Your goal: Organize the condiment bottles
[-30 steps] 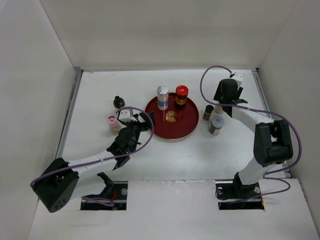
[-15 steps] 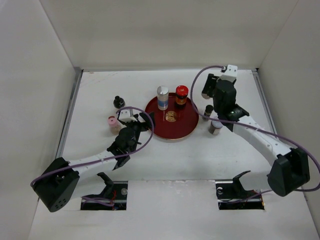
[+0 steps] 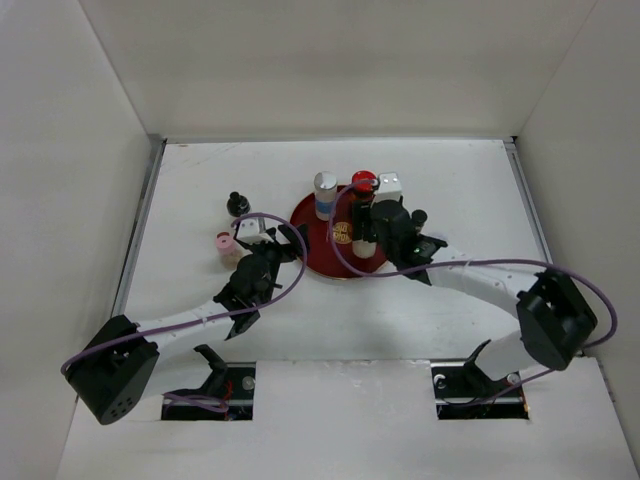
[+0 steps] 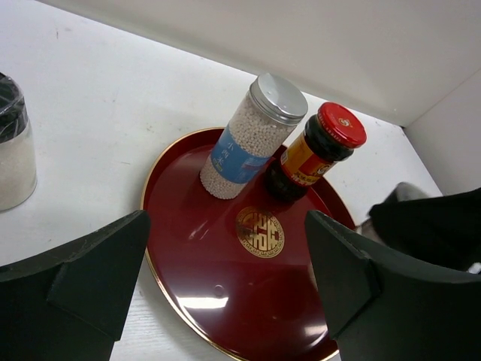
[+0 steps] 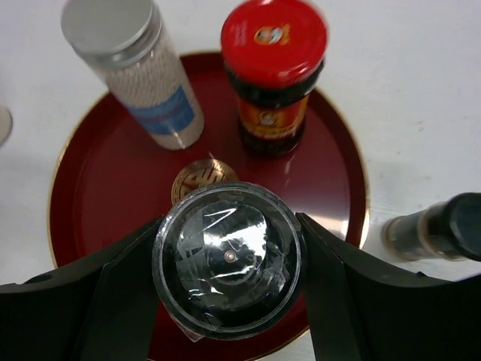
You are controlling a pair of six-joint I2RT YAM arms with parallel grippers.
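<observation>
**Placement calls for a clear spot and a level descent**

Top view: the right gripper [image 3: 365, 238] hangs over the red tray [image 3: 316, 256], near its centre. What it carries is hard to make out from here. The tall white bottle [image 3: 325, 195] and the red-lidded jar [image 3: 363, 181] stand at the tray's 12 o'clock. The left gripper [image 3: 287, 243] sits at the tray's 9 o'clock, just off the rim.

Left wrist view: that gripper is spread wide, with nothing inside it.

Right wrist view: the right gripper is clamped on a dark-lidded jar [image 5: 228, 259] above the tray's 6 o'clock half. The jar should probably go straight down there, clear of both standing bottles. It should be let go only once its base sits flat.
</observation>
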